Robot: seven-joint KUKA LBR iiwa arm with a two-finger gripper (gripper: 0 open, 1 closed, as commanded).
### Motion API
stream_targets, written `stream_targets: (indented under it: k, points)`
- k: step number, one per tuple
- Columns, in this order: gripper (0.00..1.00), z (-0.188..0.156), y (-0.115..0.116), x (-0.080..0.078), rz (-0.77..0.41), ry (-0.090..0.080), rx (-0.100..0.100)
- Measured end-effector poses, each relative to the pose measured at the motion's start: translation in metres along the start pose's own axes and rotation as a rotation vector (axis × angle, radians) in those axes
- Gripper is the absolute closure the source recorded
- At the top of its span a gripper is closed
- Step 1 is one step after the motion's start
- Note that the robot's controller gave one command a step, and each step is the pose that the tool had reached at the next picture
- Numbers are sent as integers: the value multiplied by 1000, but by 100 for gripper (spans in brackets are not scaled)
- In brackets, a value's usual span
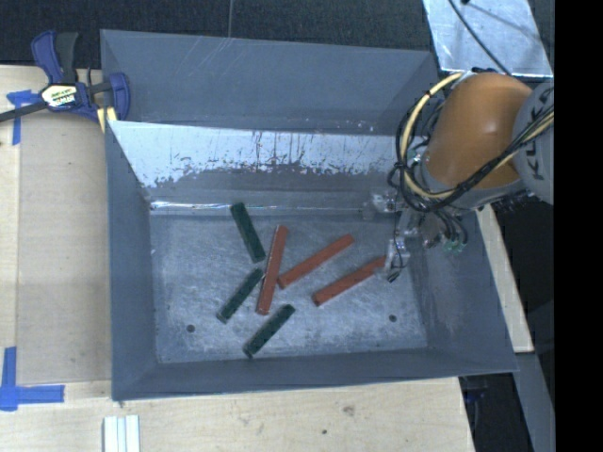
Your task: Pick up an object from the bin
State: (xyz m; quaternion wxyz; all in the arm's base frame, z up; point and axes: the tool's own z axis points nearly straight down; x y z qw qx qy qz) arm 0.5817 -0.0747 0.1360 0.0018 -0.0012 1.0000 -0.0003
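My gripper hangs low at the right side of the bin, its thin fingers pointing down just past the right end of a red-brown stick that lies slanted on the floor. Nothing shows between the fingers. A second red-brown stick lies just left of it, slanted the same way. A third red-brown stick stands nearly upright in the view near the middle.
Three dark green sticks lie left of centre: one toward the back, one at the left, one near the front wall. The arm with its orange cover leans in over the bin's right wall.
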Motion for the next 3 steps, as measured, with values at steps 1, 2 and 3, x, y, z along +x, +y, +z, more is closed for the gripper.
stream_targets:
  k: [1,2,3]
  points:
    - [0,67,-11,56,-349,6,-2]
    - [100,64,-10,53,-350,-2,-1]
    - [100,-122,24,51,-379,-9,2]
